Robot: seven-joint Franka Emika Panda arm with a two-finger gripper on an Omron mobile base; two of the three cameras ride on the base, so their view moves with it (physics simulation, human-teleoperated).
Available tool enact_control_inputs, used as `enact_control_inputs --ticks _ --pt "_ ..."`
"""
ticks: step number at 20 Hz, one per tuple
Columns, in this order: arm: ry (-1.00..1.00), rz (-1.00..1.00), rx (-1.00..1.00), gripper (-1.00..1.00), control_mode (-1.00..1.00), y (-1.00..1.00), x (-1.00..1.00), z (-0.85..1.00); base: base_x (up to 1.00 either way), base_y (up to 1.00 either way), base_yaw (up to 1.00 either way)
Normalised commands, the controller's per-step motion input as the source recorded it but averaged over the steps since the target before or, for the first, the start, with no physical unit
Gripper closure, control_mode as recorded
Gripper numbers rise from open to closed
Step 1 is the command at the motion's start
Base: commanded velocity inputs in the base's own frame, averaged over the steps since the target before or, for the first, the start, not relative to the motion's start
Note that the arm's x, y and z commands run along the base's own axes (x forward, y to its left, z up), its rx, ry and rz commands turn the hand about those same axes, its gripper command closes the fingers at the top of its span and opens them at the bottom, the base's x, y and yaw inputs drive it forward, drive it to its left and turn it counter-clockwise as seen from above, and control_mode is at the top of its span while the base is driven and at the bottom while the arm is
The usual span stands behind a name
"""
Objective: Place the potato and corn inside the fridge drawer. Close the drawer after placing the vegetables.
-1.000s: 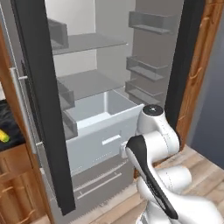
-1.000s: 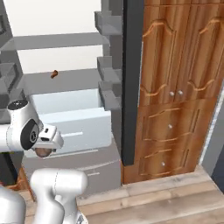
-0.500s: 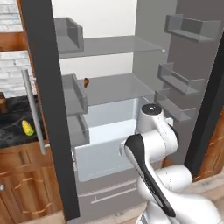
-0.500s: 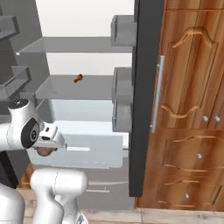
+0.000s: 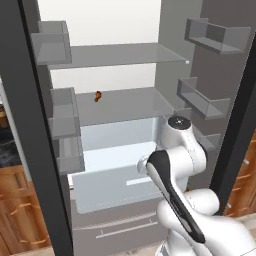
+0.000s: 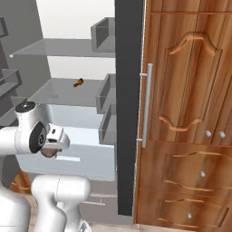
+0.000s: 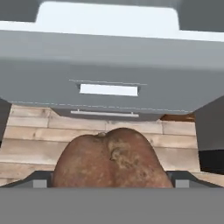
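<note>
Holding the potato [image 7: 111, 159] right between my jaws, which are spread wide and clamped on it, hanging in front of the pulled-out fridge drawer [image 7: 109, 72].

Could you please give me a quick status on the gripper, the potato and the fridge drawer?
Gripper shut on potato. Fridge drawer pulled open, ahead of the hand. Nothing in the way that I can see.

this is a home kitchen. a big fridge [image 5: 120, 75] stands open, with glass shelves [image 5: 117, 52] and grey door bins [image 5: 215, 35]. beside it are carved wooden cabinets [image 6: 190, 113] with round knobs, and the floor [image 7: 39, 135] is light wooden planks.
</note>
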Motion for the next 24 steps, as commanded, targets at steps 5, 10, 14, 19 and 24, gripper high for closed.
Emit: enact_control_inputs --ticks 5,10,14,19,24 --pt "0.00 0.00 0.03 1.00 -1.00 0.20 1.00 0.52 0.00 0.00 0.00" --pt "0.10 0.00 0.00 1.00 -1.00 0.02 0.91 0.16 0.00 0.00 0.00" --pt "0.08 0.00 0.00 1.00 -1.00 0.10 0.99 -0.10 0.00 0.00 0.00" --pt "0.02 0.00 -0.01 1.00 -1.00 0.21 0.83 -0.49 0.00 0.00 0.00" --pt "0.04 0.00 -0.03 1.00 -1.00 0.28 0.30 -0.82 0.00 0.00 0.00"
